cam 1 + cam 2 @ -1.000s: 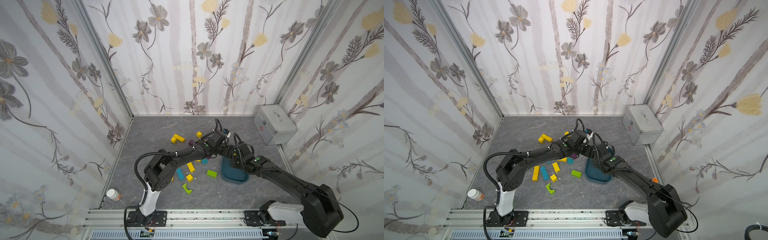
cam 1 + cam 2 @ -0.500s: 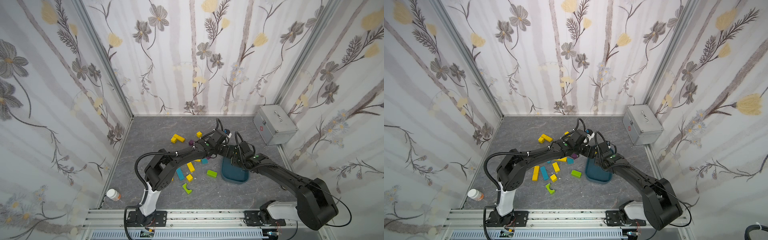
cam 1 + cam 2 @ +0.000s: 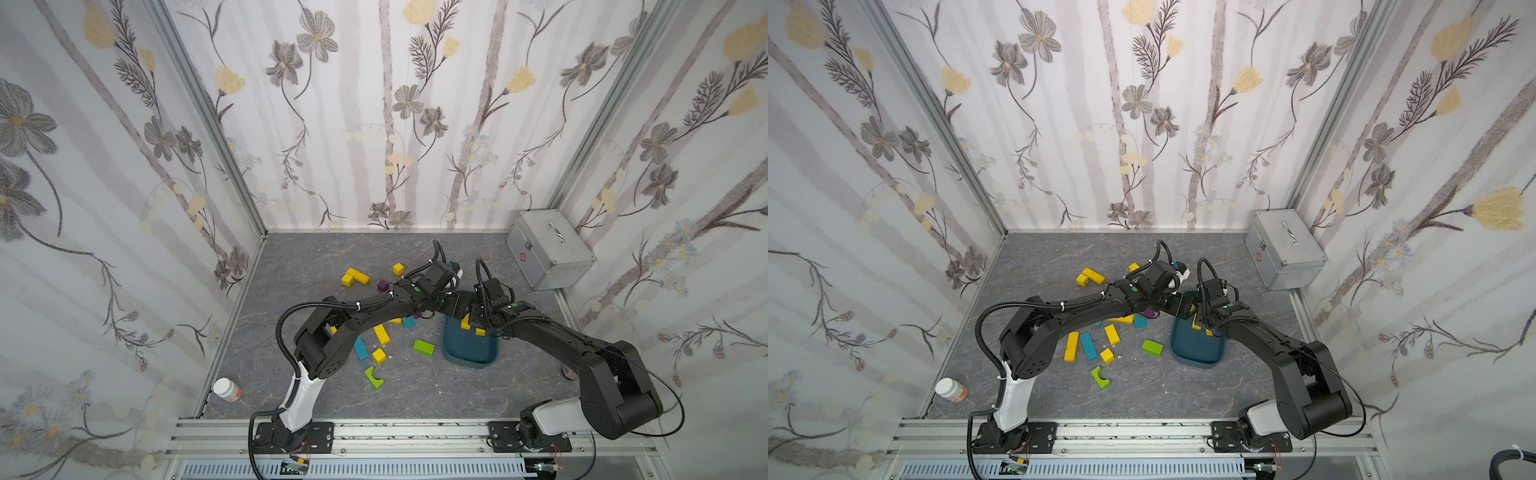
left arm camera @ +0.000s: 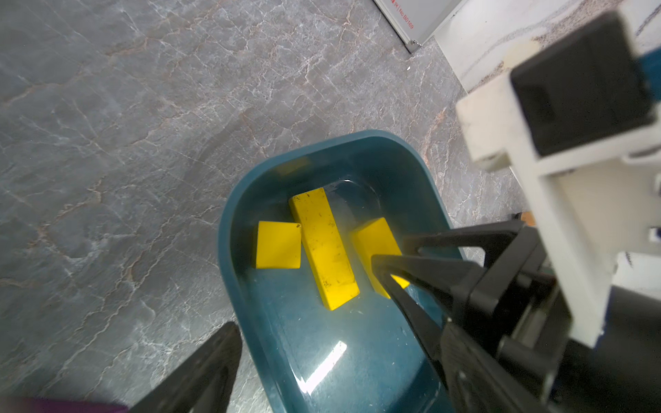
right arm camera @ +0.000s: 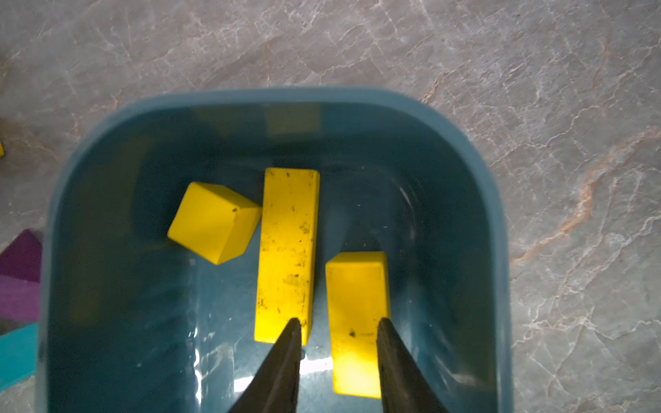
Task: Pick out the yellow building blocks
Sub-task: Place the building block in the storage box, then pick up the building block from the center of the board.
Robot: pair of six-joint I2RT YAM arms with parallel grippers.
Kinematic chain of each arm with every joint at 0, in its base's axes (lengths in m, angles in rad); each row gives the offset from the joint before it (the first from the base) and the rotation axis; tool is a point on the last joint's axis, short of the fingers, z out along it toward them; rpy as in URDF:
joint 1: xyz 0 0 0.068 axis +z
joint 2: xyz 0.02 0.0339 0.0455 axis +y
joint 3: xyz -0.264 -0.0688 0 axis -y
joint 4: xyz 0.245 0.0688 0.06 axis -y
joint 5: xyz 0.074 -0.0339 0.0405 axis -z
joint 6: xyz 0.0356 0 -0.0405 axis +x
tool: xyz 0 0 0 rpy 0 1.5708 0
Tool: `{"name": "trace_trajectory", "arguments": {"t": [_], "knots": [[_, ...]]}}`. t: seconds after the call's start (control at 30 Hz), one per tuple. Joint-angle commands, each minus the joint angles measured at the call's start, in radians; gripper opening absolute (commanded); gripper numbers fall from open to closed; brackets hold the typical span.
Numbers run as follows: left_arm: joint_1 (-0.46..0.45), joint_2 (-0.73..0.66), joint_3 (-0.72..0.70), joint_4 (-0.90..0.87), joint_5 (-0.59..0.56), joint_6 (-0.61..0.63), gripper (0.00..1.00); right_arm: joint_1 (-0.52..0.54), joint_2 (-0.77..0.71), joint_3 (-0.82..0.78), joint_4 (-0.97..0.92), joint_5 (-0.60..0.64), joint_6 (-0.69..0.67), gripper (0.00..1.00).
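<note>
Right jaws slightly wider than a second ago around the short yellow block [image 5: 357, 304] in the teal tray [image 5: 447, 150].

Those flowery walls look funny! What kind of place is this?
Probably a robot test booth, not a home: wallpapered panels box in a grey table, and two robot arms are bolted to a metal rail.

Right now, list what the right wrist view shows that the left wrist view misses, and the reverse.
Only right wrist: a teal block outside the tray. Only left wrist: a corner of the metal case. Both: the tray holding three yellow building blocks, with the right end effector open over one of them.
</note>
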Motion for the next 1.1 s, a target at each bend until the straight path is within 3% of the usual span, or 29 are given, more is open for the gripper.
{"name": "trace_trajectory", "arguments": {"t": [0.0, 0.3, 0.47, 0.6, 0.8, 1.07], "knots": [[-0.002, 0.013, 0.023, 0.004, 0.051, -0.026, 0.89, -0.012, 0.032, 0.024, 0.067, -0.017, -0.013, 0.38], [-0.002, 0.009, 0.079, -0.077, 0.031, 0.026, 0.89, -0.018, 0.022, 0.037, 0.073, -0.071, -0.023, 0.38], [-0.001, -0.013, 0.110, -0.160, -0.083, 0.089, 0.89, -0.011, -0.015, 0.065, 0.055, -0.098, -0.036, 0.39], [0.002, -0.043, 0.113, -0.192, -0.102, 0.119, 0.89, 0.002, -0.083, 0.076, 0.048, -0.110, -0.025, 0.39], [0.002, -0.129, 0.041, -0.181, -0.067, 0.093, 0.88, 0.063, -0.108, 0.134, 0.023, -0.129, -0.014, 0.40], [0.000, -0.243, -0.091, -0.143, -0.044, 0.051, 0.87, 0.233, -0.085, 0.175, 0.048, -0.077, 0.085, 0.41]]}}
